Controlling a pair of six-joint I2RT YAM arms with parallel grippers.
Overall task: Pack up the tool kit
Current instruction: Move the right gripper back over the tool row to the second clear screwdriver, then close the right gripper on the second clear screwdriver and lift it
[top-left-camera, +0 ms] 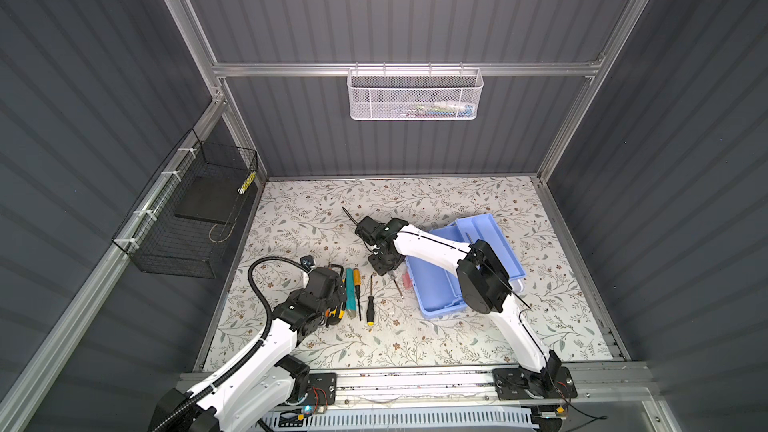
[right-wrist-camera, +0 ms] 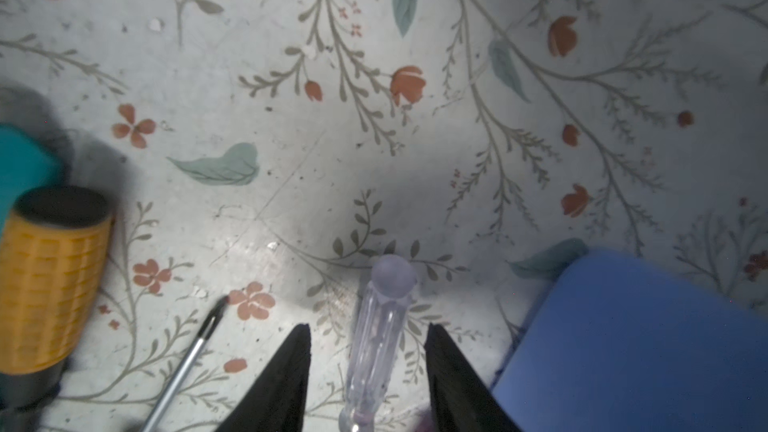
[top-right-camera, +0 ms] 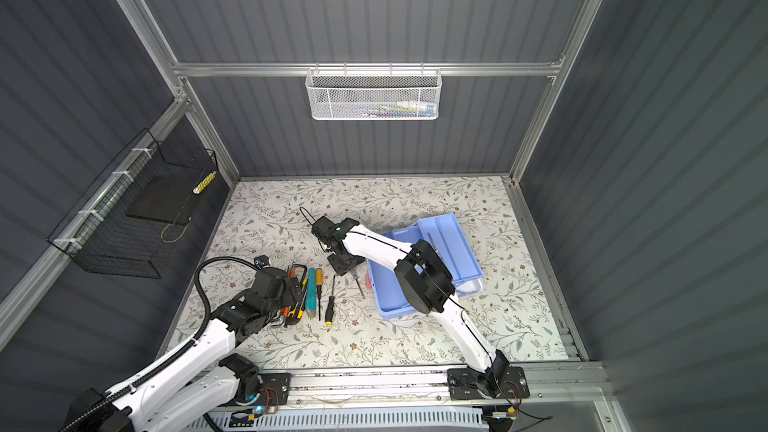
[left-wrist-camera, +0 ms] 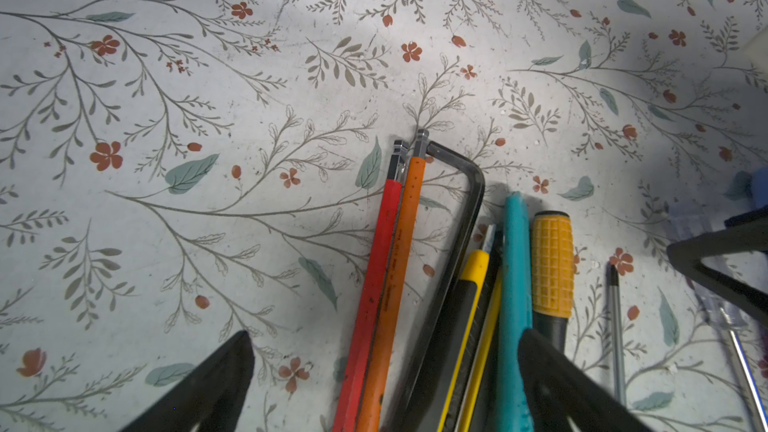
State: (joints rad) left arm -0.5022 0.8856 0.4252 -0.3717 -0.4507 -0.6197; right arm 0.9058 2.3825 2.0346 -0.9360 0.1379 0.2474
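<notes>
Evidently the right gripper [right-wrist-camera: 368, 328], jaws part-open, straddles the clear-handled screwdriver [right-wrist-camera: 376, 351] without gripping it, aligned across the handle, presumably for lifting into the blue box [right-wrist-camera: 623, 347] alongside.

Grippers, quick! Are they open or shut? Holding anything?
Left gripper: open, holding nothing.
Right gripper: open, straddling the clear screwdriver, not gripping it.

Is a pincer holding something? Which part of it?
Nothing is held. The right pincer stands open around the clear screwdriver's handle, with gaps on both sides. The left pincer is open and empty.
</notes>
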